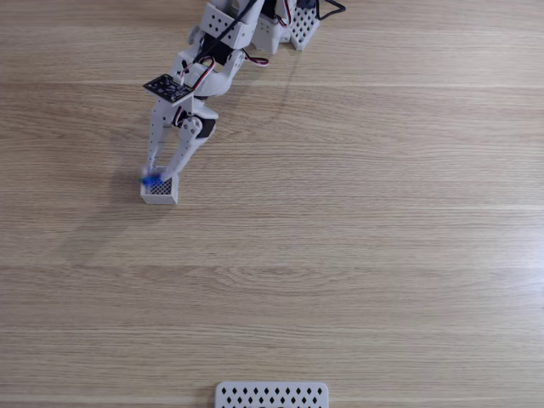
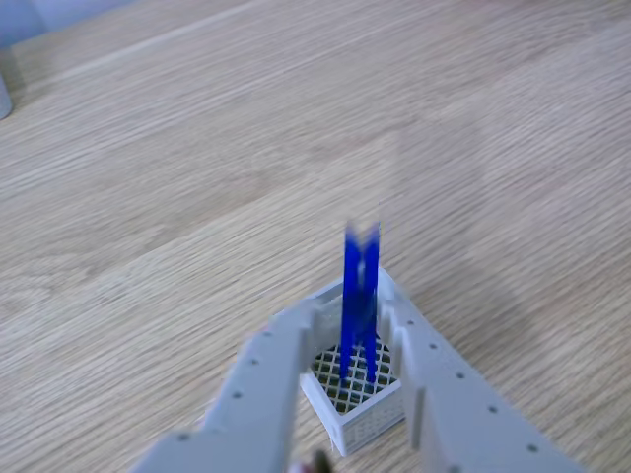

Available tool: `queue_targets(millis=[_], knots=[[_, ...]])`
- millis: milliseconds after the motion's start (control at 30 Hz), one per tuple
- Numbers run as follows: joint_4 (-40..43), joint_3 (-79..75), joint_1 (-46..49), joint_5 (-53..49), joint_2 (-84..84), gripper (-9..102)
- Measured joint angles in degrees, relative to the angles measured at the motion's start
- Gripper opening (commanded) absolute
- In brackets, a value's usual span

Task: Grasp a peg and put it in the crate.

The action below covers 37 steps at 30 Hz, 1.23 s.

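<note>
My read: task nearly done. Peg [image 2: 360, 296] upright, lower end inside crate [image 2: 370, 419], blurred in other view, likely dropping or just let go. Gripper [image 2: 347, 330] straddles crate, jaws apart, daylight both sides of peg; I judge it holding nothing, though blur leaves doubt. In fixed view, crate [image 1: 159, 196] sits at 10 o'clock of table centre, peg [image 1: 151, 179] blue at its 11 o'clock corner. Left: peg settling, arm clearing. Perforated plate [image 1: 272, 395] at 6 o'clock. No readable writing anywhere.
</note>
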Motion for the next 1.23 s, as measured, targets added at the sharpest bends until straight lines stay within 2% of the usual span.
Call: queue_targets(millis=[167,233,333,433,533,633,933,1067,1233], knots=[[0.0,0.0,0.0,0.1,0.0,20],[0.0,0.0,0.0,0.1,0.0,13],[0.0,0.0,0.0,0.1,0.0,-4],[0.5,0.0,0.0,0.1,0.0,1],[4.6,0.0,0.1,0.1,2.4,-1],[13.3,0.0,-1.4,0.1,9.5,-1],[51.9,0.1,-13.1,0.7,36.9,-1],[64.1,0.1,-14.1,0.7,45.1,-1],[74.8,0.7,-14.9,0.7,54.3,-1]])
